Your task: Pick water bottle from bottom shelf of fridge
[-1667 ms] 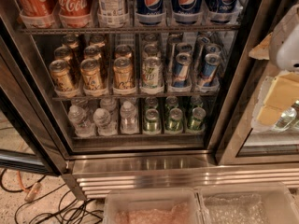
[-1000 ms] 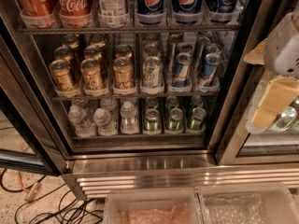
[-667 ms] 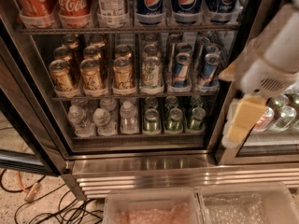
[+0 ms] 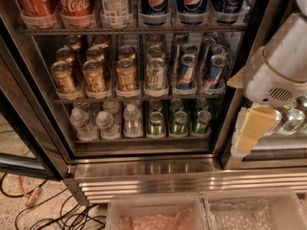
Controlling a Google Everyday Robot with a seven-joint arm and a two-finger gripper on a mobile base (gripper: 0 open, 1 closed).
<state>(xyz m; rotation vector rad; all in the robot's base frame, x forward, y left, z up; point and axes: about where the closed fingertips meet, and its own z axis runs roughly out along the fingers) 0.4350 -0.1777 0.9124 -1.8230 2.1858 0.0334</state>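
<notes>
Front of the fridge point(image 4: 144, 167) looks open, so the way into the bottom shelf point(image 4: 144, 139) is straight in from the near side. Headroom is tight though, the gold-can rack point(image 4: 96, 98) sits just above the white caps. The water bottles point(image 4: 133, 120) are packed in three lanes on the left, with green cans point(image 4: 179, 122) just beside them on the right. The pincer point(image 4: 247, 135) hangs off to the right, in front of the steel post point(image 4: 229, 123) by the neighbouring cooler point(image 4: 290, 121). Low down, two clear bins point(image 4: 153, 200) and floor cables point(image 4: 53, 217) crowd the near side.
</notes>
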